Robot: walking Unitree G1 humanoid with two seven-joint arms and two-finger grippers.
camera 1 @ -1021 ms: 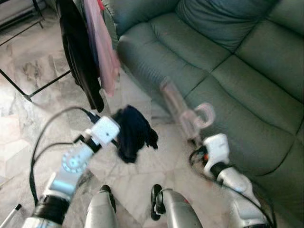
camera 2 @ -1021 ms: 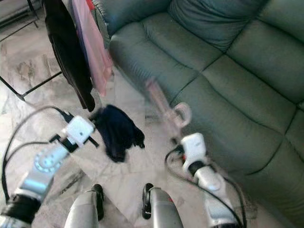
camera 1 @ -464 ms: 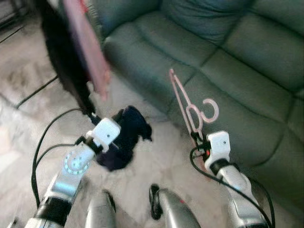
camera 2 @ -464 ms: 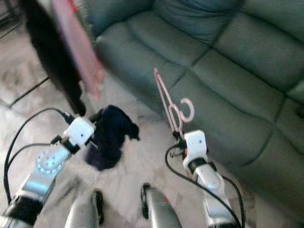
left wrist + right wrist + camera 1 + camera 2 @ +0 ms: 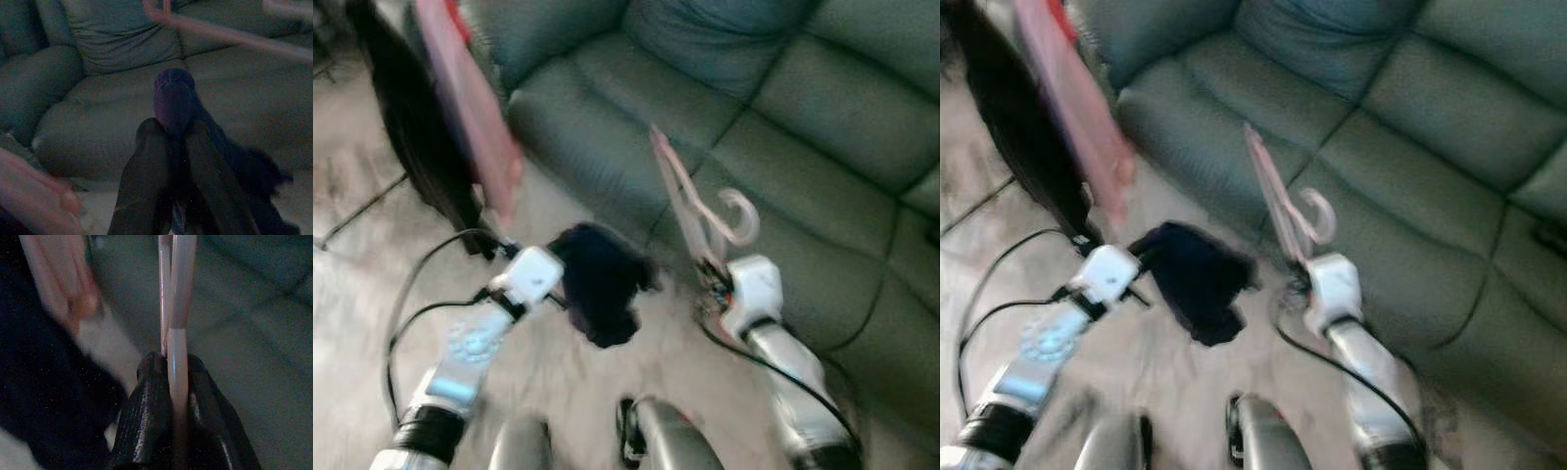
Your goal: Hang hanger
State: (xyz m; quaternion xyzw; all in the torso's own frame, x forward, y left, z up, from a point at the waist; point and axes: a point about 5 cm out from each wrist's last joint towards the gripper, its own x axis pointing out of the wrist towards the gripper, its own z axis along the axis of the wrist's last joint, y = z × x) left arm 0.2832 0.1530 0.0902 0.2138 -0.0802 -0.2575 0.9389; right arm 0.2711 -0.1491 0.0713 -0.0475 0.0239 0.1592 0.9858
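- The hanger (image 5: pixel 690 201) is pale pink plastic, thin-armed, with a curled hook (image 5: pixel 740 213) at one side; it stands nearly upright in front of the sofa (image 5: pixel 773 127), its long arm slanting up toward the seat cushions.
- The right gripper (image 5: pixel 171 382) has its two black fingers (image 5: pixel 142 411) pressed narrowly on the hanger's lower bar, which runs straight up between them in the right wrist view.
- The left gripper (image 5: pixel 171 147) has its fingers drawn together on a dark navy cloth (image 5: pixel 600 294), which droops in a bunch just before the sofa's front edge.
- Left of the sofa hang a black garment (image 5: pixel 411 137) and a pink garment (image 5: pixel 470 108), side by side above the pale marble floor (image 5: pixel 362 294).
- No brand, label or writing can be read; the head views are blurred.
- Compared with half a second ago, the whole scene has shifted and blurred, so the camera has moved; the hanger's hook now sits slightly higher against the sofa, and the navy cloth has come closer to the hanger, both grips unchanged.
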